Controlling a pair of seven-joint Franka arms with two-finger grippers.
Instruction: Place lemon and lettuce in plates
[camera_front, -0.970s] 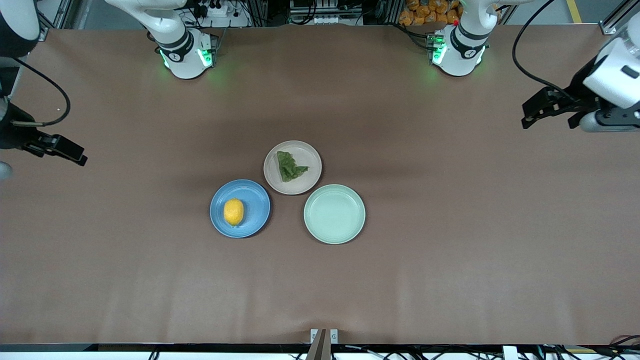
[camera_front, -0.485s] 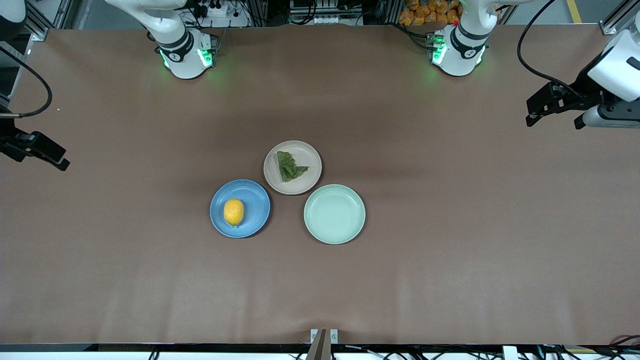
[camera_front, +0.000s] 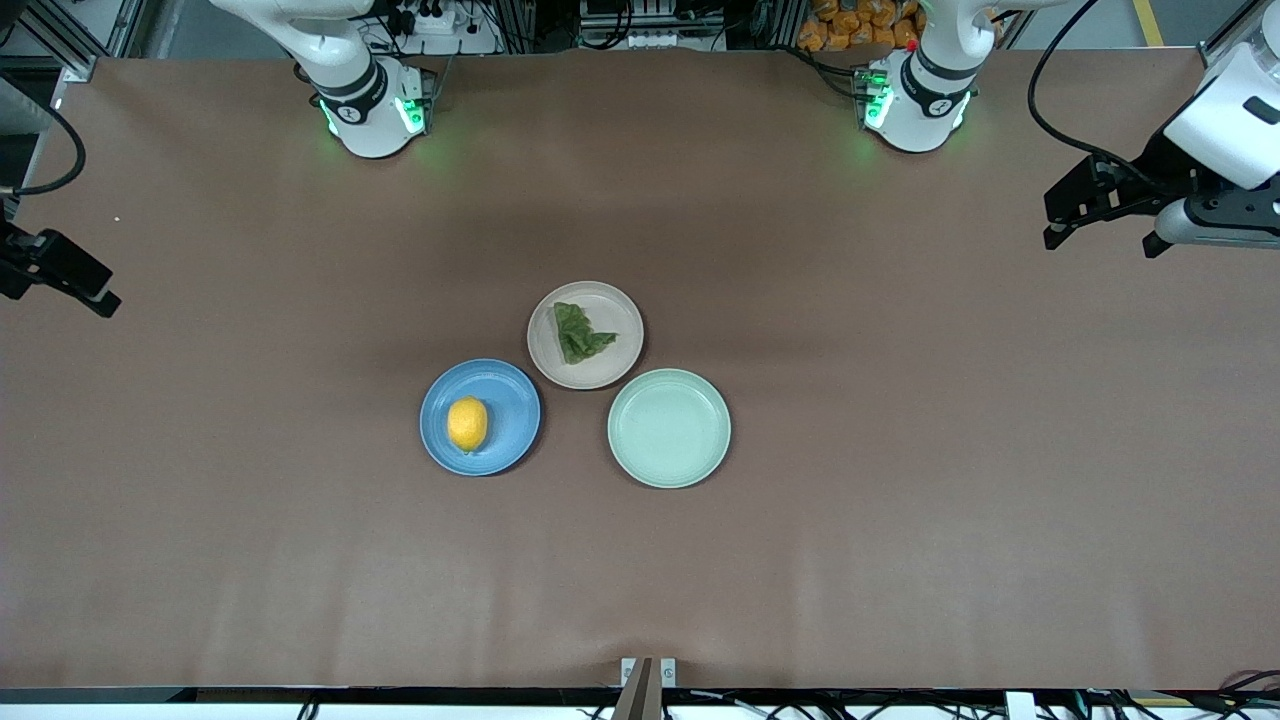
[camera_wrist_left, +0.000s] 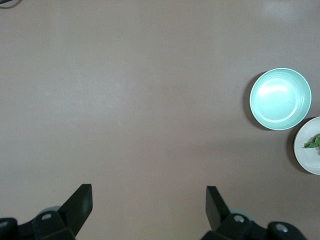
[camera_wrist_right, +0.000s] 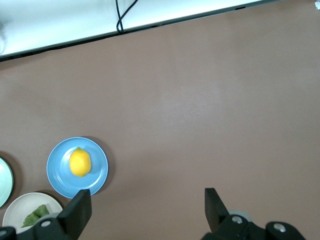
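Both done: lemon (camera_front: 467, 423) on blue plate (camera_front: 510, 385), lettuce (camera_front: 580, 333) on beige plate (camera_front: 622, 303); left gripper (camera_wrist_left: 149, 205), right gripper (camera_wrist_right: 148, 207) wide, empty, well apart from blue plate.

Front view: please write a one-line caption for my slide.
Lemon on blue plate, lettuce on beige plate, mint plate bare; both open grippers, left and right, at table ends.

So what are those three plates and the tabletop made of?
Blue plate, beige plate and mint plate: likely plastic or melamine, going by their smooth, evenly coloured surfaces; the mint one shows a soft glare. Table: matte brown covering, faintly rippled, perhaps paper or cloth.
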